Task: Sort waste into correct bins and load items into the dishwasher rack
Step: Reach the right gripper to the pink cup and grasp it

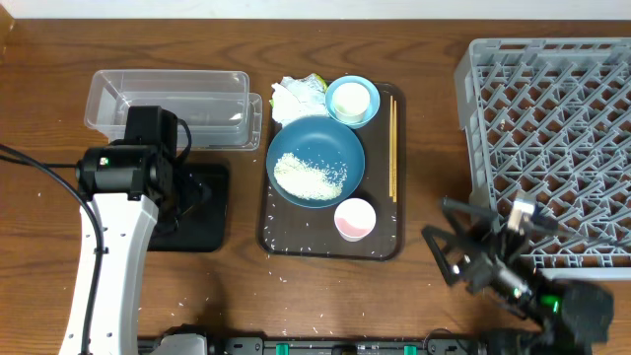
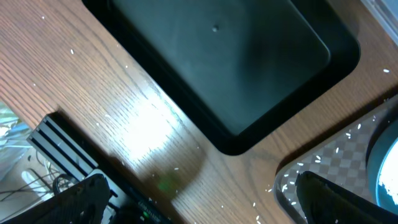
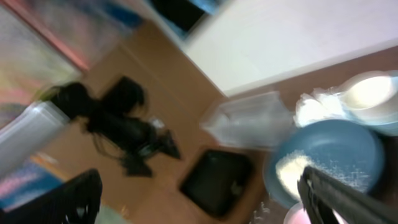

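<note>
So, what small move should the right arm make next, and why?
Probably move the right gripper left toward the pink cup: the gripper looks open and empty beside the dishwasher rack, and that cup is the nearest item.

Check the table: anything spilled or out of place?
Yes. Stray rice grains lie scattered on the table near the brown serving tray, with more on the tray itself, outside the dark-blue bowl holding the rice heap.
</note>
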